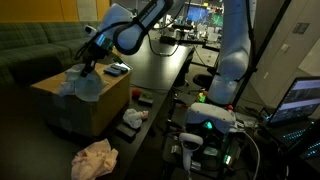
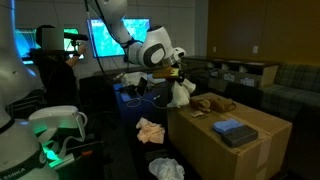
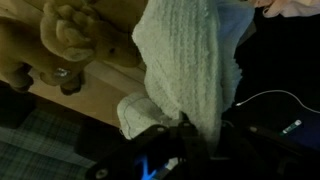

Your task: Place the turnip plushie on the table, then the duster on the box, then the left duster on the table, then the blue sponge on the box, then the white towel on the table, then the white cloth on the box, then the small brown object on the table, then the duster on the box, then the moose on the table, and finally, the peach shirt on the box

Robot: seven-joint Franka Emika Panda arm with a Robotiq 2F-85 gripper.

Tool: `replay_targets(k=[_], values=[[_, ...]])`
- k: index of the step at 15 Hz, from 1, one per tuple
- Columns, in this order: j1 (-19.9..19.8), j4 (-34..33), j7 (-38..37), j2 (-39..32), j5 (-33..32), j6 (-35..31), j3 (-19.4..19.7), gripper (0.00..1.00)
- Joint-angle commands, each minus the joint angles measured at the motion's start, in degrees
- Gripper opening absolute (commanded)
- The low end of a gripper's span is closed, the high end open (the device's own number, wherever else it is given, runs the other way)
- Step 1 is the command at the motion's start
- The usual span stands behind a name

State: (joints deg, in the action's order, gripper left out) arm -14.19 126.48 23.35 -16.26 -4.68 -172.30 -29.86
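White towel [image 3: 185,70] hangs grasped by the tool [image 2: 177,77] over the box [image 2: 200,130], not yet on the worktop [image 1: 160,70]; blue sponge [image 2: 235,130] is on the box, moose [image 3: 60,40] at its ten o'clock and peach shirt [image 1: 95,158] await their turns.

Two mid-range exterior views facing the box [image 1: 88,98] [image 2: 205,132] from seemingly opposite sides; wrist view close, downward.

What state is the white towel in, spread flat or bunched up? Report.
Bunched up: the towel hangs in a narrow drape, pinched on top by the tool.
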Motion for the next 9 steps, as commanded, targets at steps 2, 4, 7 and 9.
replay_targets(k=[2,4,7,9], values=[[-13.43,-2.47,11.90,4.52,14.44,10.97,-13.53,0.03],[-17.85,-3.23,17.03,6.99,21.05,16.54,-16.51,0.03],[-21.86,-2.70,21.21,12.23,27.13,22.75,-16.64,0.03],[-14.99,-2.24,25.26,16.93,32.61,27.35,-6.36,0.03]])
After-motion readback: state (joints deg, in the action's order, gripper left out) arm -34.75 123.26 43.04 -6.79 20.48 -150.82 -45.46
